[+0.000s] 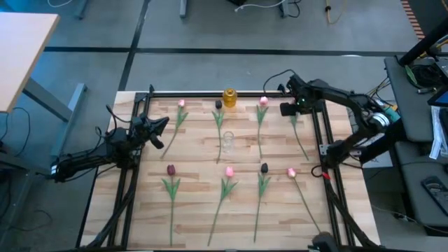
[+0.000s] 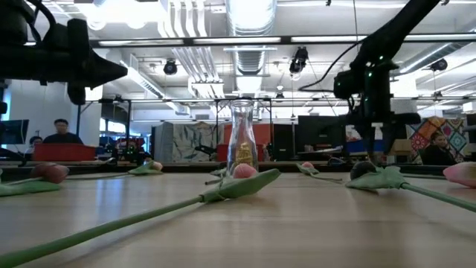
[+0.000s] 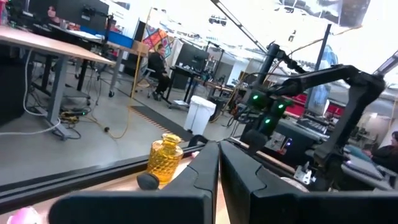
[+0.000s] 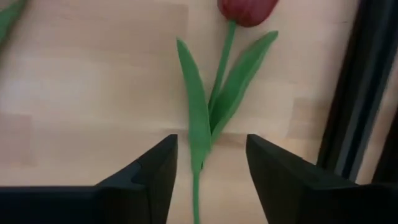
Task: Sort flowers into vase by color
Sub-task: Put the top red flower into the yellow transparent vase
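The right gripper has black fingers; between them runs a green stem with two green leaves, topped by a dark maroon tulip just ahead. Beneath it the table is pale wood in light and tan strips, framed by a black rail. Away from that gripper lie light pink tulips, another maroon one and black ones — all green-stemmed. The yellow vase is amber glass with a dimpled pattern; the clear vase is colourless. The left gripper is black too — its fingers pressed together.
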{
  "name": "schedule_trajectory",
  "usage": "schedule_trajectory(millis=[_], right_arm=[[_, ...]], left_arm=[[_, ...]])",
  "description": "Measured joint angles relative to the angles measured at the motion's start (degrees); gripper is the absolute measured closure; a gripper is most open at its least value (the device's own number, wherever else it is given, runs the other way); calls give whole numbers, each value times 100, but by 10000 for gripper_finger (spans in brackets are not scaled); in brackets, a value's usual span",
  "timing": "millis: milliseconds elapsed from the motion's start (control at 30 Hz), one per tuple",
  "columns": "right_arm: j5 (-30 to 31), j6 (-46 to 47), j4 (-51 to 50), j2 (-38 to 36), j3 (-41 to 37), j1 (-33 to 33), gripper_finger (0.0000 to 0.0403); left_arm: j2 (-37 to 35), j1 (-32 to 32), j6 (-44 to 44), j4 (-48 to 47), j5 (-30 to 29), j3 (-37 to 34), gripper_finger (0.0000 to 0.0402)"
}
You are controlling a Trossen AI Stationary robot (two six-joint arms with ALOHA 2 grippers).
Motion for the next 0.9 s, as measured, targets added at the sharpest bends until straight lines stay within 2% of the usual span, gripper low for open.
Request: schedule_trajectory(millis=[200,500,633,833,900], right_arm=[[-4,-285,11,676,290,-124,223],[145,-207,-38,1236,471,-165,262],[153,-106,11,1220,474,-165,298],[154,-146,85,1183,453,-165,376],[153,-210,148,1088,453,-164,388]], left_arm=[[20,0,-38,-127,-6,0,402],[85,-2,-174,-323,-50,0,402],[110,-2,-172,-326,-153,0,402],[172,-2,-186,-346,-159,-1,402],[189,-2,-188,-344,-161,-2,402]])
